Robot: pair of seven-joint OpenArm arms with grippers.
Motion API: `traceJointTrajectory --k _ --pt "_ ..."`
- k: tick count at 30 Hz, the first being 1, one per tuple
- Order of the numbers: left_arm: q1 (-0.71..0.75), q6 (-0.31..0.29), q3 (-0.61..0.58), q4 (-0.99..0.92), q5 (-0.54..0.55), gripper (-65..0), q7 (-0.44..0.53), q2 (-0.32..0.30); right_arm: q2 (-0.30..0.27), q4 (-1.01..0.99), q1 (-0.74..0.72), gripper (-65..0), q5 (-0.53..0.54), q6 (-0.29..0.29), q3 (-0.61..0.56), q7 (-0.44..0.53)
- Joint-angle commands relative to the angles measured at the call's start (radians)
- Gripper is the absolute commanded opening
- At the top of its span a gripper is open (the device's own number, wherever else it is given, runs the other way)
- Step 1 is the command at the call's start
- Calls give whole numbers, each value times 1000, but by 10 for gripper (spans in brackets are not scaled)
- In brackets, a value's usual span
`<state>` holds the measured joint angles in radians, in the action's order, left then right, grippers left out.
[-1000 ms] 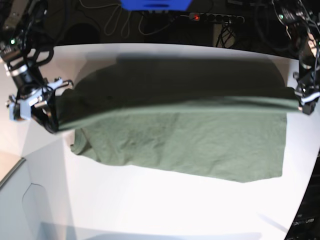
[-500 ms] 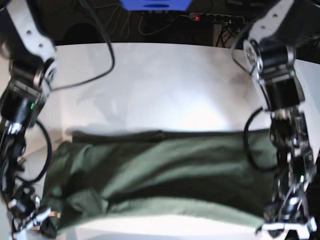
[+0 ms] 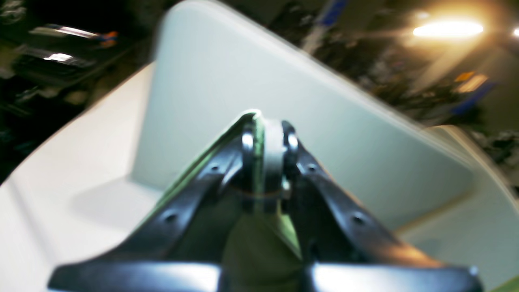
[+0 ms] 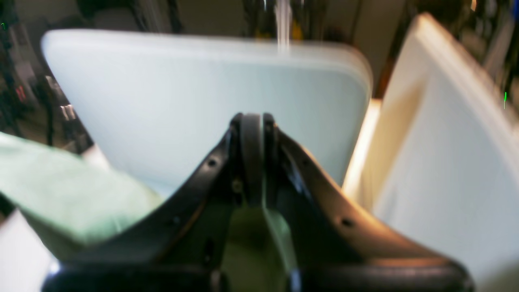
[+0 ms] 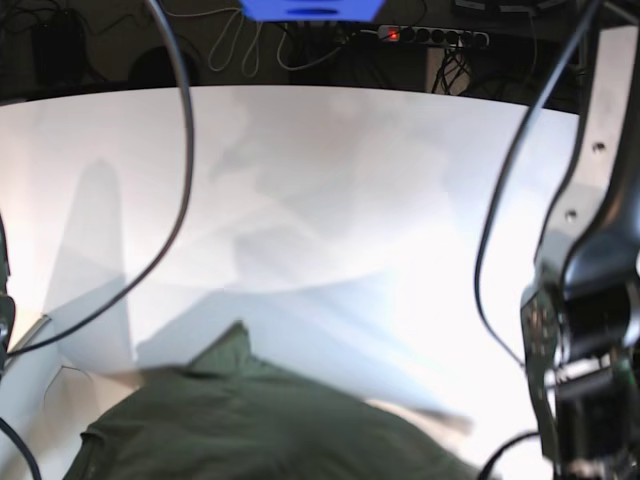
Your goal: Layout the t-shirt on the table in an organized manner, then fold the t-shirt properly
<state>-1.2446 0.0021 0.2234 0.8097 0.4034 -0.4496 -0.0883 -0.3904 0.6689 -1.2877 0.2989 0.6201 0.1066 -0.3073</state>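
The olive-green t-shirt (image 5: 260,425) hangs bunched at the bottom middle of the base view, over the near part of the white table (image 5: 330,170). In the left wrist view my left gripper (image 3: 265,136) is shut, with a green edge of the t-shirt (image 3: 259,247) pinched between its black fingers. My right gripper (image 4: 252,123) is shut too, with green cloth (image 4: 259,235) running up into its jaws and more of the t-shirt (image 4: 61,186) sagging to its left. Both sets of fingertips lie below the base view's lower edge.
My left arm's dark links (image 5: 590,340) fill the base view's right side, and a black cable (image 5: 180,150) loops down on the left. Beyond the table's far edge lie a power strip (image 5: 430,36) and loose wires. A second pale panel (image 4: 446,162) stands right of the right gripper.
Both arms have swung the t-shirt from the table's far half toward the camera. It now shows only at the bottom of the base view, and the far tabletop is uncovered.
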Motion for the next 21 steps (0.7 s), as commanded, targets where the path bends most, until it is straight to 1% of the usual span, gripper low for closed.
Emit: traceJointTrajectory --k 1,5,6,9,11,13,15,16,18,21 --pt "-64 -7 1 7 1 -649 44 -8 -5 -16 -18 -650 -10 -24 -8 9" --pt "-64 -7 -5 -45 2 -649 116 11 -5 -53 -18 -650 -10 -84 -41 69" --pt "-64 -7 -5 -51 2 -649 124 14 -5 -51 -18 -650 -8 -92 -48 73" --pt "-64 -7 -6 -52 4 -649 125 18 -11 1 -18 -650 -8 -88 -41 56" --pt "-64 -7 0 -52 4 -649 125 11 -25 51 -18 -650 -4 -88 -40 7" --pt "-64 -7 0 -37 4 -649 125 9 -43 144 -18 -650 -4 -88 -28 -49" --pt "-36 -7 1 32 4 -649 124 -12 -43 254 -18 -650 -4 -88 18 -91" --pt "24 -7 1 70 4 -649 124 -23 -40 314 12 -650 -4 -88 38 -109" --pt "128 -7 0 139 4 -649 122 -29 -37 397 150 -650 -4 -90 61 -123" --pt "289 -7 3 233 4 -649 68 -35 11 460 325 -650 -4 -92 84 -105"
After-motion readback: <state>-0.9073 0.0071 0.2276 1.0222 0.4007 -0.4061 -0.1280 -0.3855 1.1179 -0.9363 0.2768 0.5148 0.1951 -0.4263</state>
